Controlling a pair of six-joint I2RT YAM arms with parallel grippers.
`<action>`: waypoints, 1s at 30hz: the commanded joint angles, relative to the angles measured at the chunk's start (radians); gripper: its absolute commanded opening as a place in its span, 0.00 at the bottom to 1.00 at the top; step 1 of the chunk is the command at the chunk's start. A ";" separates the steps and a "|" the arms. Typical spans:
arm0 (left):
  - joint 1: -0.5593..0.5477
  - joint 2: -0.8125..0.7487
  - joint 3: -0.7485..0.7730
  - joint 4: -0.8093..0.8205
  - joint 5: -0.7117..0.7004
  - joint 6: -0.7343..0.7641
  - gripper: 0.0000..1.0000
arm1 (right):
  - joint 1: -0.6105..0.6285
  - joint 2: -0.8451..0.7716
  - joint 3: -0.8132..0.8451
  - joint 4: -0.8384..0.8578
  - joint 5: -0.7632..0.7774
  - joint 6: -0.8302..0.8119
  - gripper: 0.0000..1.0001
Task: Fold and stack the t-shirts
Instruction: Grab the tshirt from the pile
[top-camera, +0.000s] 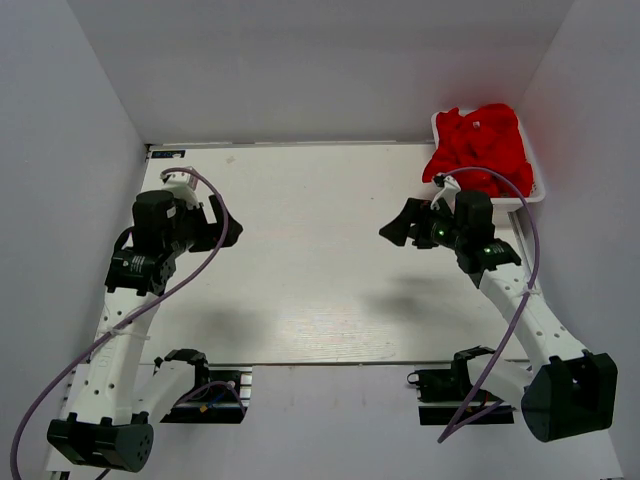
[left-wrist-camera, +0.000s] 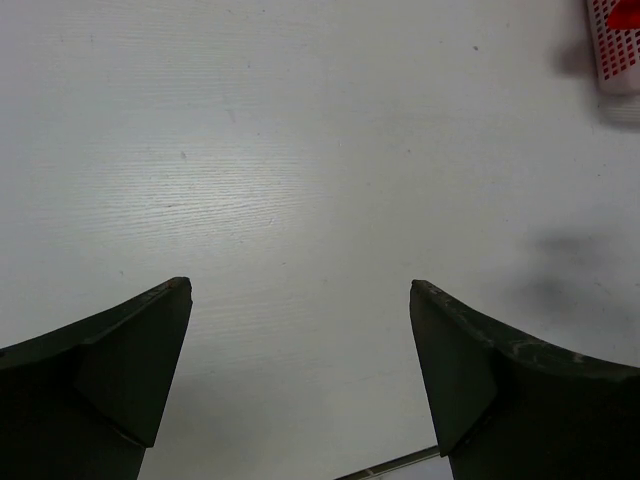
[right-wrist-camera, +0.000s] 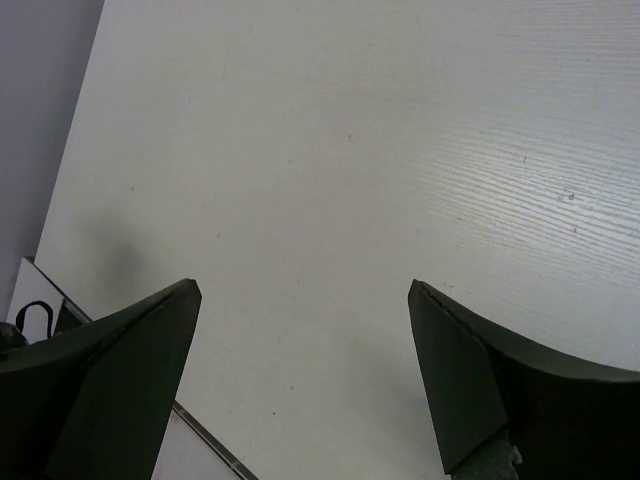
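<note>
Bright red t-shirts (top-camera: 480, 148) lie crumpled in a heap inside a white mesh basket (top-camera: 538, 190) at the table's far right corner. A corner of the basket (left-wrist-camera: 615, 45) with red showing through it sits at the top right of the left wrist view. My left gripper (top-camera: 222, 232) is open and empty above the left side of the table; it also shows in the left wrist view (left-wrist-camera: 300, 290). My right gripper (top-camera: 400, 225) is open and empty above the table, just left of and nearer than the basket; it also shows in the right wrist view (right-wrist-camera: 305, 288).
The white table (top-camera: 320, 260) is enclosed by grey walls on the left, back and right. Its near edge shows in the right wrist view (right-wrist-camera: 205, 440). The arm bases and cables sit along the near edge.
</note>
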 joint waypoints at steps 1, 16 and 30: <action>0.007 -0.021 -0.016 0.018 0.026 -0.001 1.00 | -0.003 -0.032 -0.006 0.050 0.010 0.015 0.90; 0.007 -0.002 0.012 -0.039 -0.047 -0.012 1.00 | -0.002 0.035 0.046 0.031 0.113 -0.017 0.90; 0.007 0.111 0.049 -0.016 -0.058 -0.012 1.00 | -0.092 0.489 0.751 -0.416 0.889 0.003 0.90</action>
